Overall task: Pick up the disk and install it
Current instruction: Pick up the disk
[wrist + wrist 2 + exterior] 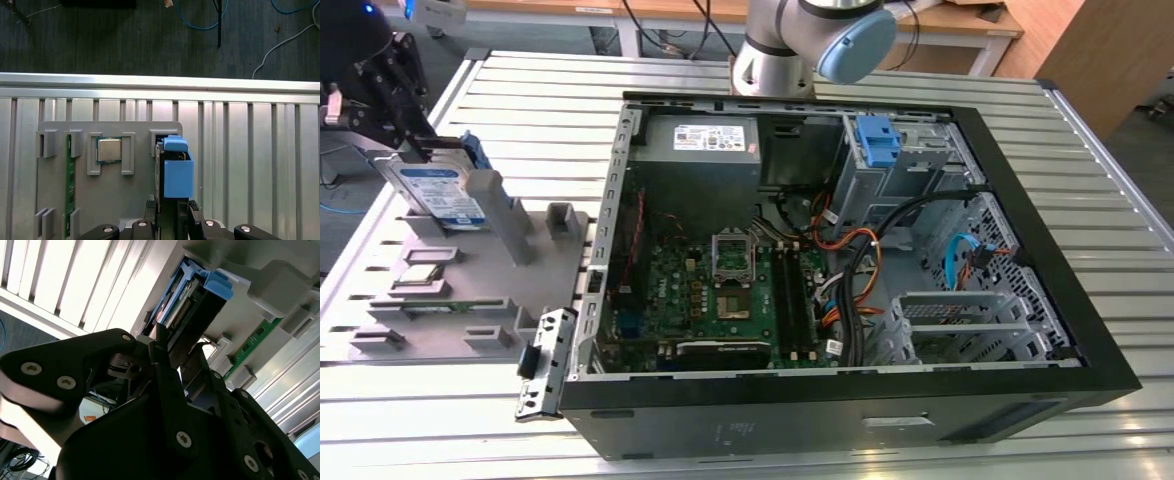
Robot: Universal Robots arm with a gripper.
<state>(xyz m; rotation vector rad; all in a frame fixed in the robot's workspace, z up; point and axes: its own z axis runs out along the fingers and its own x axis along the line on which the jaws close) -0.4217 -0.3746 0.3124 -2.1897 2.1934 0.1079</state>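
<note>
The disk (438, 188) is a silver drive with a blue-and-white label and a blue plastic bracket. It stands on edge in a slot of the grey fixture (474, 295) at the exterior view's left. My black gripper (422, 150) comes down on its upper edge, one finger on each flat side, and looks shut on it. In the first wrist view the disk (176, 172) with its blue bracket sticks out from between the fingers of the gripper (172, 212). The second wrist view has the gripper (180, 347) clasping the disk (192, 302).
An open computer case (1087, 330) lies on the slatted metal table, with a motherboard (720, 290), a grey power supply (714, 140), cables and a bare blue bracket (877, 140) in its drive bay. The fixture also holds a processor chip (109, 149) and a green memory stick (70, 185). The arm's base (781, 55) stands behind the case.
</note>
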